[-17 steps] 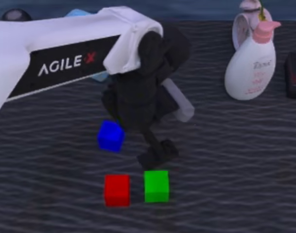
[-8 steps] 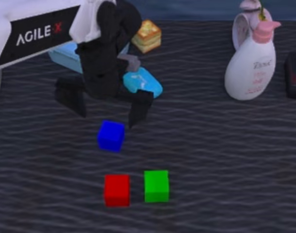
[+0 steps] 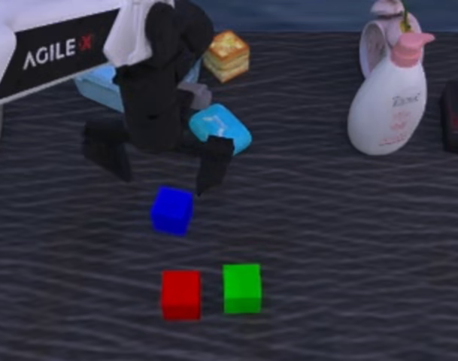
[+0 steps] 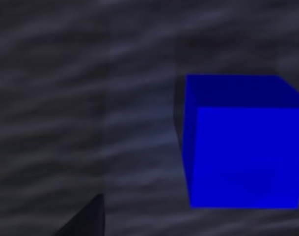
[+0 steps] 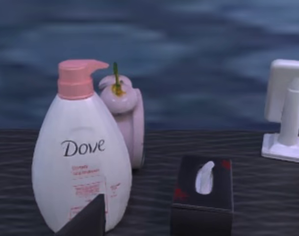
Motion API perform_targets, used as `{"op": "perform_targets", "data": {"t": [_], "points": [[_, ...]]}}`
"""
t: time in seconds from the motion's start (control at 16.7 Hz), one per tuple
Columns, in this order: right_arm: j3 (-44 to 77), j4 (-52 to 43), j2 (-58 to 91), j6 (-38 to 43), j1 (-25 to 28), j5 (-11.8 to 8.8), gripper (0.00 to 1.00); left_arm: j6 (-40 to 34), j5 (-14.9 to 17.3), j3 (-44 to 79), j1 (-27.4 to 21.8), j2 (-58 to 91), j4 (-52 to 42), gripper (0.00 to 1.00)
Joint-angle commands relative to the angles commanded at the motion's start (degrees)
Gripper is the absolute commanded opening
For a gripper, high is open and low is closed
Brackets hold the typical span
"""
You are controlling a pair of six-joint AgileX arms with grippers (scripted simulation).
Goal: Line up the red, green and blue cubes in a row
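Left gripper (image 3: 162,167): hangs over the table's left half, just behind the blue cube; fingers spread wide, nothing between them, one dark finger (image 3: 108,149) to the cube's rear left, the other (image 3: 213,162) to its rear right. Against half a second ago it has barely shifted, a touch leftward; a second ago the arm lay farther right, its gripper just behind the green cube.

Blue cube (image 3: 172,210): on the table, behind and apart from the other two, roughly in line with the red one; unmoved across all three top pictures.

Red cube (image 3: 181,294): near the front edge, left of the green cube, a narrow gap between them; unmoved.

Green cube (image 3: 242,287): beside the red cube on its right, set a shade farther back; unmoved.

Soap bar (image 3: 220,128): light blue, behind the gripper's right finger; hidden a second ago by the arm.

Patterned block (image 3: 227,54): orange and cream, at the rear, also hidden a second ago.

Lotion bottle (image 3: 386,98): white, pink pump, rear right, with a pale pink clock (image 3: 385,30) just behind it.

Black tissue box (image 3: 456,116): at the right edge.

Left wrist view only: blue cube (image 4: 242,147) up close on the dark rippled table (image 4: 90,98).

Right wrist view only: the bottle (image 5: 81,162) reads "Dove"; clock (image 5: 124,118) behind it; tissue box (image 5: 203,196) with white tissue at its slot; a white stand (image 5: 286,113) farther off, not seen from above.

Right gripper: its jaws cannot be judged from any view
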Motion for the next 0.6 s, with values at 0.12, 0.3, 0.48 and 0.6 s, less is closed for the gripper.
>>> {"op": "perform_targets", "data": {"t": [0.12,0.3,0.48,0.6], "points": [[0.0,0.0,0.0,0.0,0.0,0.0,1.0,-0.03,0.01,-2.09,0.14,1.24,3.27,1.0],[0.0,0.0,0.0,0.0,0.0,0.0,1.0,0.11,0.04,-6.37,0.18,4.03,10.9,1.0],[0.0,0.0,0.0,0.0,0.0,0.0,1.0,0.17,0.06,-9.55,0.22,6.22,15.97,1.0],[0.0,0.0,0.0,0.0,0.0,0.0,1.0,0.17,0.06,-9.89,0.22,6.49,16.46,1.0]]}}
